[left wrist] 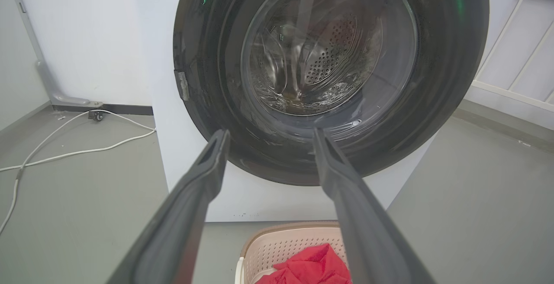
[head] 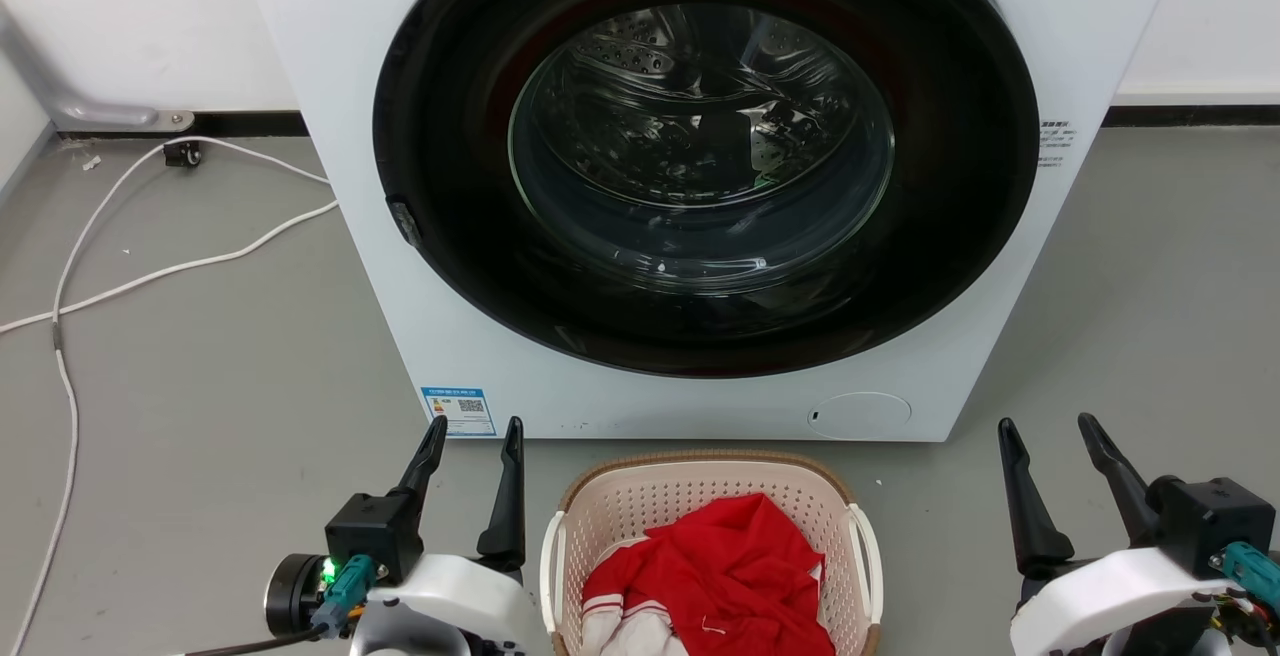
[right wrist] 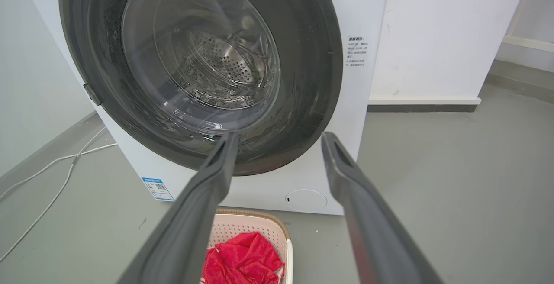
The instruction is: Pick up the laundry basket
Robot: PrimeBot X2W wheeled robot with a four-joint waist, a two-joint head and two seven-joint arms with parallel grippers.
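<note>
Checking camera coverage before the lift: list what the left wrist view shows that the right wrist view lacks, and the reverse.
Left wrist: a wall pipe and white railing. Right wrist: the blue label, round flap and text sticker. Both: washer, basket, red cloth, white cable.

a laundry corner: front-loading washing machine (head: 700, 186) on grey floor (head: 200, 386), white walls (head: 130, 16), loose white cable (head: 150, 271).
</note>
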